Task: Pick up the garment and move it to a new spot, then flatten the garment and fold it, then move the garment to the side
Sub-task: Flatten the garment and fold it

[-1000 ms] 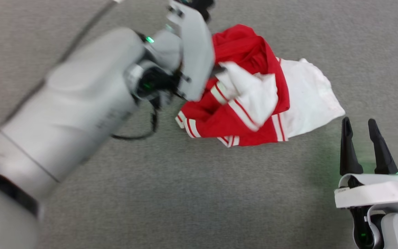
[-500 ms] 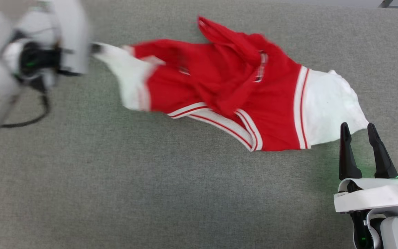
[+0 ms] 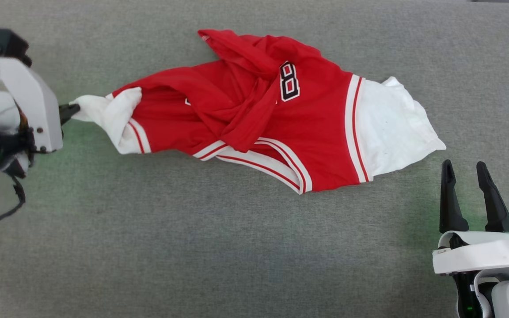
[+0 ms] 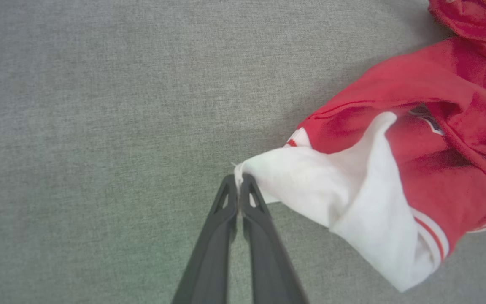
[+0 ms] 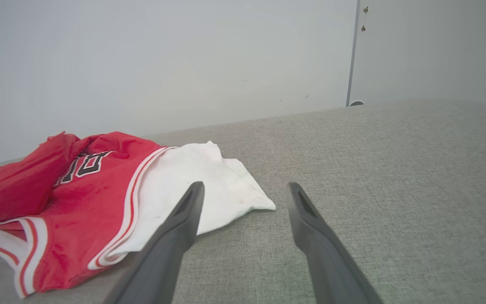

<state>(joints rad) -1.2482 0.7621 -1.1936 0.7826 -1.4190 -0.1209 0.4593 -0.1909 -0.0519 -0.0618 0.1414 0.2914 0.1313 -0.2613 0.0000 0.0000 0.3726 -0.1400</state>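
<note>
The garment [image 3: 281, 128], a red jersey with white sleeves, striped trim and black white-outlined lettering, lies stretched and twisted across the grey surface. At the far left my left gripper [image 3: 70, 111] is shut on the tip of one white sleeve [image 4: 310, 185], its fingertips pinching the cloth's edge [image 4: 238, 179]. The other white sleeve [image 3: 391, 128] lies flat at the right. My right gripper [image 3: 464, 170] stands open just below and right of that sleeve, touching nothing. The right wrist view has the sleeve [image 5: 192, 185] ahead and left of the open fingers [image 5: 243, 190].
Grey fabric surface [image 3: 219, 247] runs all around the jersey, with bare room in front and to the right. A pale wall [image 5: 163, 63] rises behind the surface's far edge in the right wrist view.
My left gripper has pulled the white sleeve far to the left, drawing the bunched jersey out long. The lettering has come into sight. The right gripper has stayed open in place.
</note>
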